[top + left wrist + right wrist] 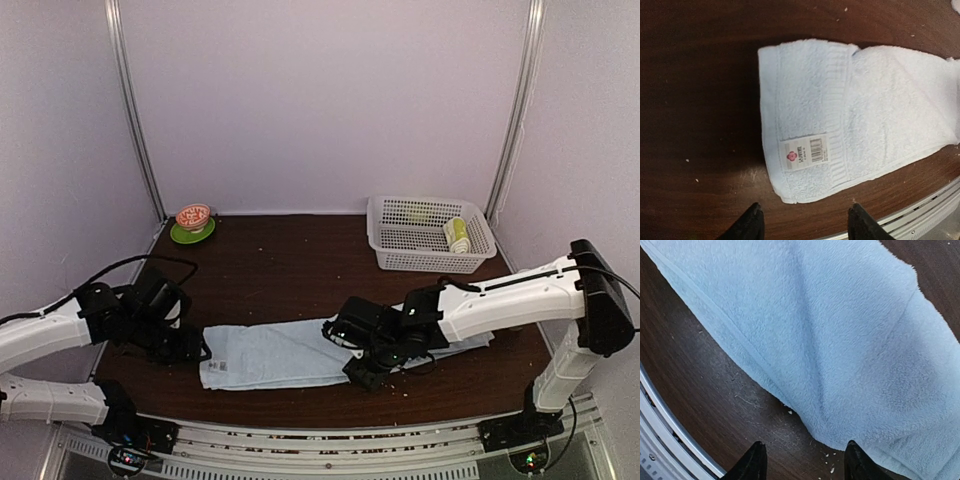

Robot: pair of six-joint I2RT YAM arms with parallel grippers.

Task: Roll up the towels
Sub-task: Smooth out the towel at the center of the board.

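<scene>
Table: dark brown wooden table top (280,270), white specks scattered on it, metal rail (670,420) along the near edge.

Towel 1: large plain pale-blue terry towel (280,355) lies flat as a long strip, parallel to the near edge and close to it. Not rolled. Its left end carries a small white printed tag (805,152), face up.

Towel 2: small lime-green cloth with white print (457,235), rolled up, sits in the right end of a white perforated plastic basket (420,262) at the far right of the table, well apart from the strip.

Far left corner: orange patterned bowl (193,215) on a green plate (192,234). Nothing lies between it and the arms.

Left gripper (807,210): the 2 fingers stand apart and hold nothing, over bare wood just short of the tagged end.

Right gripper (802,447): fingers apart, nothing clamped, low at the strip's near edge. 1 tip is over wood, the other at the cloth's edge. In the top view this arm covers part of the strip's right half.
</scene>
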